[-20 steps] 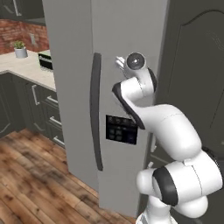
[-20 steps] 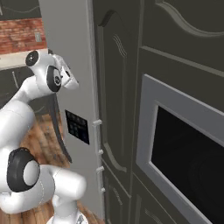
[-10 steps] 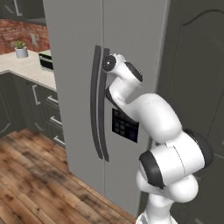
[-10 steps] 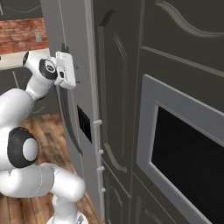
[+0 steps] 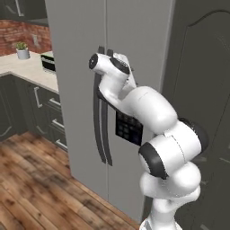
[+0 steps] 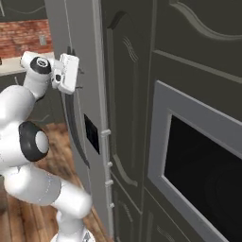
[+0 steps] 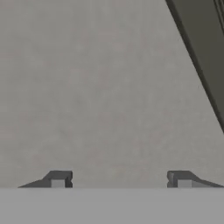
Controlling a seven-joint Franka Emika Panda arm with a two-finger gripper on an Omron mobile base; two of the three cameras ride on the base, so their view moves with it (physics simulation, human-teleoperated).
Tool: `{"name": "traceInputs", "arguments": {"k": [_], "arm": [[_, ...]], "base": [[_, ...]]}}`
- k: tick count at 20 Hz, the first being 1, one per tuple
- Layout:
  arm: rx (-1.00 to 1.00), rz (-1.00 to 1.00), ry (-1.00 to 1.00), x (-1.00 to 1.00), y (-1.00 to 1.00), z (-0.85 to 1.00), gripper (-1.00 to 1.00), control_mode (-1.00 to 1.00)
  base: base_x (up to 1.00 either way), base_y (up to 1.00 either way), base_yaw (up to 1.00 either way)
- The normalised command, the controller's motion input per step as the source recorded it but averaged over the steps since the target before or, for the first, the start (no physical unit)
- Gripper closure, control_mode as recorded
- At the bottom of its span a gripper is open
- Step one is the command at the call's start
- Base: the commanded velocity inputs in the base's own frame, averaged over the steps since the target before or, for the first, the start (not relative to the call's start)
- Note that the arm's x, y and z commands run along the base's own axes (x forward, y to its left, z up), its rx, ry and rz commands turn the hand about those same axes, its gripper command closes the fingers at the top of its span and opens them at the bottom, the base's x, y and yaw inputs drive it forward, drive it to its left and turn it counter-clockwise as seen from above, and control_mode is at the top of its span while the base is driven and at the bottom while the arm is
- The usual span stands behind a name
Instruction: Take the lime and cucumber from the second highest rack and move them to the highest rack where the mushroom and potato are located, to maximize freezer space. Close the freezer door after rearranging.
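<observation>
Nearest the cameras, the white arm rises from the base and bends up toward the freezer [image 5: 81, 67], its wrist level with the upper part of the door handles. In the hand view the gripper [image 7: 118, 180] faces a plain grey panel at close range; its two dark fingertips [image 7: 59, 179] stand apart with nothing between them, so the pincer is released and holds nothing. A dark edge slants down the right side of that view; whether it is a handle or the door gap cannot be told.

Just past the hand, the freezer door [image 5: 74, 90] lies flush with its neighbour, and the two long dark curved handles [image 5: 99, 121] hang side by side at the seam. The dark dispenser panel [image 5: 129, 129] sits on the right-hand door, partly behind the arm. With both doors shut, the lime, cucumber and racks are presumably inside, hidden.

Farther left are the pale counter [image 5: 24, 69] with a small potted plant [image 5: 21, 50] and the brick wall beyond. On the far right stands dark panelled cabinetry with a built-in oven [image 6: 203, 175].

How much of the task is done cannot be judged from these pictures.
</observation>
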Motion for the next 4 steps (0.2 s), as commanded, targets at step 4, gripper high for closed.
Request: {"name": "traceInputs", "arguments": {"k": [4], "arm": [[0.01,-0.26,-0.04,-0.01,-0.23,-0.11,-1.00,-1.00]], "base": [[0.00,0.00,0.00]]}}
